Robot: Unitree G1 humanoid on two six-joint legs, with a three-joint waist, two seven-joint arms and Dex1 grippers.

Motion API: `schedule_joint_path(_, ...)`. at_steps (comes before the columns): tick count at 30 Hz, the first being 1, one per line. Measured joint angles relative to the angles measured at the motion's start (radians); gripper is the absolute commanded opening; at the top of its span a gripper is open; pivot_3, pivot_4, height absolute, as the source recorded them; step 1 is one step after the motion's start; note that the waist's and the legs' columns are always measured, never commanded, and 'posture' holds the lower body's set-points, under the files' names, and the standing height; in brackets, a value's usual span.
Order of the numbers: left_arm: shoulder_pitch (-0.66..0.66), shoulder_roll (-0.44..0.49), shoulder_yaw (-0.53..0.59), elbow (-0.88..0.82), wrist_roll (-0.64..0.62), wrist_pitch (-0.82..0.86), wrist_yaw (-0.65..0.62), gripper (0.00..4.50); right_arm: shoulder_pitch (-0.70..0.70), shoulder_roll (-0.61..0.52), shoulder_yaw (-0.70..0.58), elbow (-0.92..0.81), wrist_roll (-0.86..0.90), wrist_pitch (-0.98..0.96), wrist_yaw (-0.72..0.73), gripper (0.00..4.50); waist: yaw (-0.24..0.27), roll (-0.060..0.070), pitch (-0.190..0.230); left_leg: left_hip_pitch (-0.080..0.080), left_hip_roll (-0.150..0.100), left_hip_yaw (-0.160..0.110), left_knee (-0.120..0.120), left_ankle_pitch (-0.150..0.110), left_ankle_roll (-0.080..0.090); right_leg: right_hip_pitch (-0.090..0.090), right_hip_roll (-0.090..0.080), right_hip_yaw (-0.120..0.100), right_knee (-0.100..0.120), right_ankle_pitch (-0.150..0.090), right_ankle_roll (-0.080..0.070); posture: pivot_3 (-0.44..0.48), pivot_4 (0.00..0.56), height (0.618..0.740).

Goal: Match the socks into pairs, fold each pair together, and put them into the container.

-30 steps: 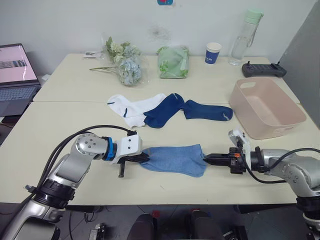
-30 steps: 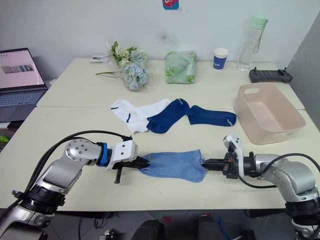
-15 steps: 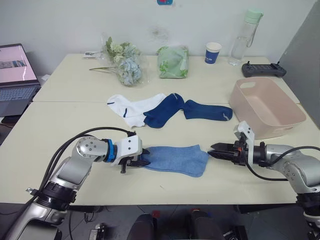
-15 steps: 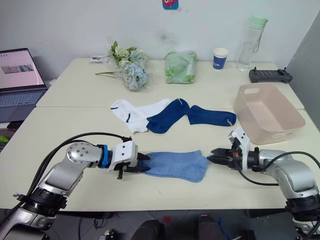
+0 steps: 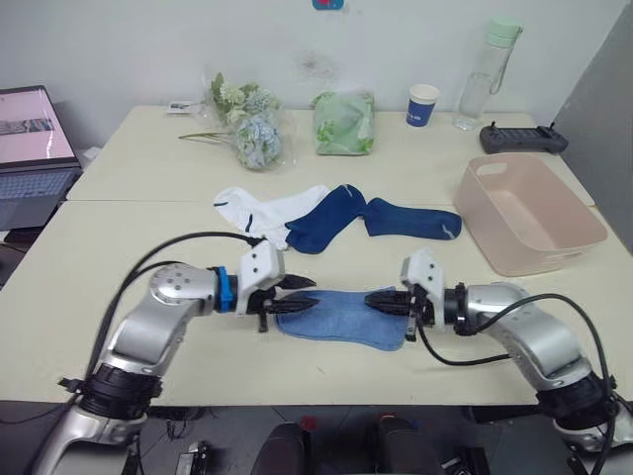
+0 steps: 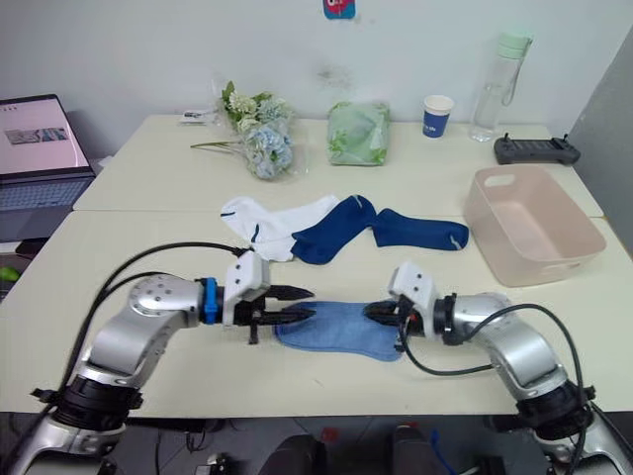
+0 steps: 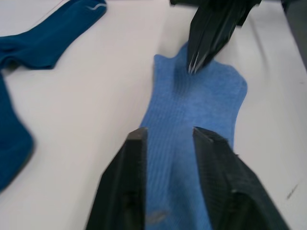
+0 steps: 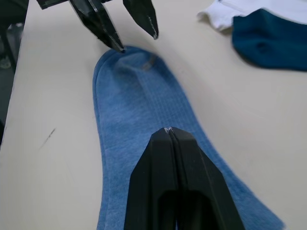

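Near the front edge of the table (image 5: 119,247), the light blue sock (image 5: 341,319) lies flat between both grippers. Left gripper (image 5: 300,295): fingers spread, poised over the sock's left end. Right gripper (image 5: 374,300): fingers pressed together, tips over the sock's right end. Navy socks (image 5: 371,216) and white sock (image 5: 259,211) lie behind. Pink container (image 5: 529,212) stands empty at far right.

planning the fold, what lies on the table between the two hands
The light blue sock lies flat between the left hand and the right hand, seen in both eye views.
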Motion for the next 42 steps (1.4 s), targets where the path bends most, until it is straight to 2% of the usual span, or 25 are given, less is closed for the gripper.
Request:
schedule_joint_path(2, 0.010, -0.018, -0.055, 0.038, 0.049, -0.049, 0.014, 0.02, 0.009, -0.001, 0.032, 0.039, -0.047, -0.042, 0.002, 0.00, 0.000, 0.000, 0.000, 0.000, 0.000, 0.000, 0.000, 0.000, 0.000, 0.000, 0.000, 0.000, 0.000, 0.000, 0.000, 0.000, 0.150, 0.740)
schedule_joint_path(5, 0.016, -0.014, -0.098, 0.115, 0.133, -0.121, 0.036, 0.02, 0.042, -0.021, 0.041, 0.072, -0.090, -0.095, 0.021, 0.00, 0.001, 0.000, 0.000, 0.000, 0.000, 0.000, 0.000, 0.000, 0.000, 0.000, 0.000, 0.000, 0.000, 0.000, 0.000, 0.000, 0.150, 0.740)
schedule_joint_path(8, 0.017, 0.020, -0.105, 0.138, 0.164, -0.195, 0.031, 0.02, 0.061, -0.057, 0.029, 0.070, -0.097, -0.135, 0.046, 0.00, 0.000, 0.000, 0.000, 0.002, 0.000, 0.000, 0.000, 0.000, 0.000, 0.001, 0.000, 0.000, 0.000, 0.000, 0.000, 0.000, 0.150, 0.740)
schedule_joint_path(13, 0.045, 0.055, -0.080, 0.136, 0.144, -0.212, 0.016, 0.02, 0.111, -0.110, -0.024, 0.049, -0.082, -0.144, 0.081, 0.00, 0.000, 0.001, -0.001, 0.002, 0.001, 0.000, 0.000, 0.000, 0.000, 0.001, 0.000, 0.000, 0.000, 0.000, 0.000, 0.000, 0.150, 0.740)
schedule_joint_path(18, 0.083, 0.060, -0.018, 0.096, 0.065, -0.116, 0.017, 0.02, 0.160, -0.142, -0.104, 0.010, -0.004, -0.065, 0.106, 0.00, 0.000, 0.001, -0.001, 0.001, 0.001, -0.001, 0.000, 0.000, 0.000, 0.001, 0.000, 0.000, 0.000, 0.000, 0.000, 0.000, 0.150, 0.740)
schedule_joint_path(20, 0.090, 0.057, 0.016, 0.061, 0.019, -0.048, 0.038, 0.00, 0.170, -0.135, -0.152, -0.028, 0.059, 0.005, 0.095, 0.38, 0.000, 0.000, -0.001, 0.001, 0.001, -0.001, 0.000, 0.000, 0.001, 0.001, 0.000, 0.000, 0.000, 0.000, 0.000, 0.000, 0.150, 0.740)
schedule_joint_path(21, 0.095, 0.056, 0.046, 0.033, -0.009, -0.009, 0.056, 0.19, 0.175, -0.123, -0.196, -0.057, 0.099, 0.047, 0.072, 0.59, 0.000, 0.000, -0.001, 0.001, 0.001, -0.001, 0.000, 0.000, 0.001, 0.001, 0.000, 0.000, 0.000, 0.000, 0.000, 0.000, 0.150, 0.740)
schedule_joint_path(23, 0.104, 0.056, 0.101, 0.004, -0.049, 0.042, 0.083, 0.62, 0.186, -0.116, -0.257, -0.093, 0.148, 0.103, 0.035, 1.27, 0.001, 0.001, -0.001, 0.001, 0.001, -0.001, 0.000, 0.000, 0.001, 0.001, 0.000, 0.000, 0.000, 0.000, 0.000, 0.000, 0.150, 0.740)
schedule_joint_path(27, 0.158, 0.065, 0.192, -0.014, -0.092, 0.124, 0.137, 1.90, 0.232, -0.104, -0.317, -0.099, 0.165, 0.164, -0.039, 2.68, 0.001, 0.001, -0.001, 0.001, 0.001, -0.001, -0.001, 0.000, 0.000, 0.001, -0.001, 0.000, 0.000, 0.000, 0.000, 0.000, 0.150, 0.740)
schedule_joint_path(30, 0.190, 0.067, 0.205, -0.015, -0.091, 0.167, 0.174, 2.89, 0.236, -0.069, -0.319, -0.095, 0.172, 0.197, -0.087, 3.78, 0.001, 0.001, -0.001, 0.001, 0.001, -0.001, -0.001, 0.000, 0.000, 0.001, -0.001, 0.000, 0.000, 0.000, 0.000, 0.000, 0.150, 0.740)
schedule_joint_path(31, 0.194, 0.067, 0.207, -0.015, -0.091, 0.182, 0.184, 2.90, 0.236, -0.060, -0.319, -0.095, 0.175, 0.208, -0.096, 4.08, 0.001, 0.001, -0.001, 0.001, 0.001, -0.001, -0.001, 0.000, 0.000, 0.001, -0.001, 0.000, 0.000, 0.000, 0.000, 0.000, 0.150, 0.740)
schedule_joint_path(36, 0.203, 0.064, 0.199, -0.022, -0.088, 0.226, 0.206, 2.90, 0.235, -0.043, -0.296, -0.091, 0.180, 0.247, -0.118, 4.08, 0.002, 0.001, -0.001, 0.001, 0.001, -0.001, -0.001, 0.000, 0.000, 0.001, -0.001, 0.000, 0.000, 0.000, 0.000, 0.000, 0.150, 0.740)
schedule_joint_path(39, 0.204, 0.050, 0.166, -0.022, -0.081, 0.225, 0.210, 2.90, 0.237, -0.040, -0.256, -0.091, 0.174, 0.252, -0.119, 3.43, 0.002, 0.001, -0.001, 0.001, 0.001, -0.001, -0.001, 0.000, 0.000, 0.001, -0.001, 0.000, 0.000, 0.000, 0.000, 0.000, 0.150, 0.740)
schedule_joint_path(41, 0.206, 0.045, 0.152, -0.025, -0.082, 0.225, 0.211, 2.90, 0.237, -0.036, -0.242, -0.092, 0.173, 0.251, -0.127, 2.82, 0.002, 0.001, -0.001, 0.001, 0.001, -0.001, -0.001, 0.000, 0.000, 0.001, -0.001, 0.000, 0.000, 0.000, 0.000, 0.000, 0.150, 0.740)
schedule_joint_path(42, 0.207, 0.045, 0.149, -0.030, -0.082, 0.226, 0.211, 2.53, 0.237, -0.034, -0.239, -0.092, 0.173, 0.251, -0.128, 2.43, 0.002, 0.001, -0.001, 0.001, 0.001, -0.001, -0.001, 0.000, 0.000, 0.001, -0.001, 0.000, 0.000, 0.000, 0.000, 0.000, 0.150, 0.740)
